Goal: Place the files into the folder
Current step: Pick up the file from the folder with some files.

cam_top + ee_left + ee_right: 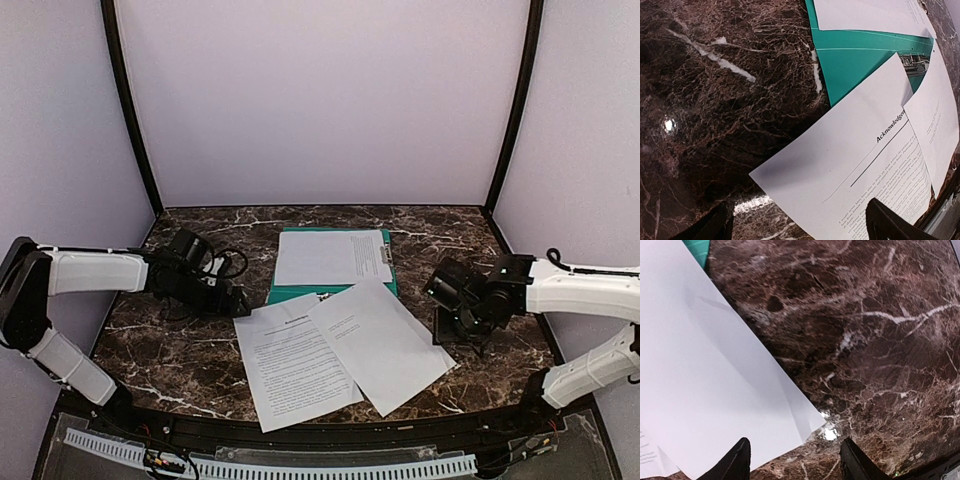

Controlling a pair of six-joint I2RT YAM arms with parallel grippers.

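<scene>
1. As I read it, the step in hand is getting a first page off the table [470, 225] and onto the folder [288, 293]. The folder lies flat at the back middle with a third sheet [325, 257] already on it beside its clip [386, 258].
2. The right sheet [385, 350] overlaps the left sheet [290, 370], so I'd take the right one first. Dragging the lower page would probably pull both askew.
3. Both pages lie in front of the folder, their far corners reaching over its near edge. Paper this flat on marble gives little to pinch, so a corner needs teasing up, then a slow slide towards the clip.
4. The right gripper [792, 460] hangs at the right sheet's outer corner. Its fingers are parted with nothing between them, so it grasps nothing. That corner looks faintly creased.
5. The left gripper [800, 225] is spread wide near the left sheet's far-left corner and is empty. I cannot tell whether its tips touch the paper.
</scene>
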